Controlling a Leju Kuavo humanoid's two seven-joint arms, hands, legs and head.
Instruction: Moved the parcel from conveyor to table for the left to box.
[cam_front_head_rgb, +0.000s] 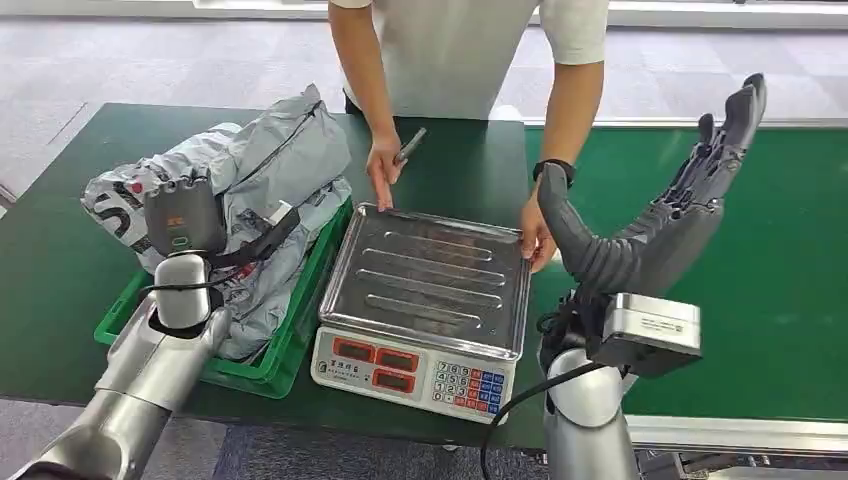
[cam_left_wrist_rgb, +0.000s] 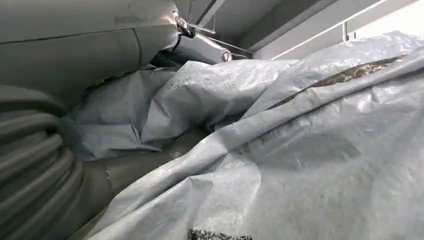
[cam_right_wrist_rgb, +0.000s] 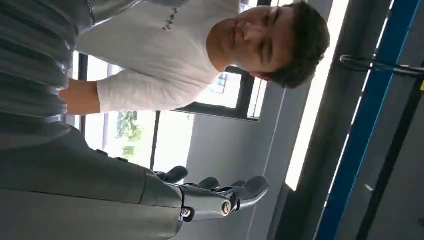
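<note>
I've got my left hand (cam_front_head_rgb: 183, 215) down on the crumpled grey plastic parcel (cam_front_head_rgb: 262, 175), which sits heaped in the green plastic crate (cam_front_head_rgb: 262, 362) on the dark green table (cam_front_head_rgb: 60, 250), left of the scale. From the left wrist camera the grey wrapping (cam_left_wrist_rgb: 300, 150) presses right up against the hand, but whether the fingers are clamped on it or just resting there, I cannot tell. My right hand (cam_front_head_rgb: 670, 215) is raised over the green conveyor belt (cam_front_head_rgb: 780, 260), palm up, fingers (cam_front_head_rgb: 735, 120) spread wide and holding nothing; the right wrist camera shows those fingers (cam_right_wrist_rgb: 240, 192) stretched out in the air. Between the two hands stands the electronic weighing scale with its ribbed steel pan (cam_front_head_rgb: 430, 275) and red displays, pan bare. A person in a white short-sleeved shirt (cam_front_head_rgb: 470, 50) stands across the table, one hand (cam_front_head_rgb: 383, 165) at the pan's far edge holding a small dark object, the other hand (cam_front_head_rgb: 535, 235) touching the pan's right edge
</note>
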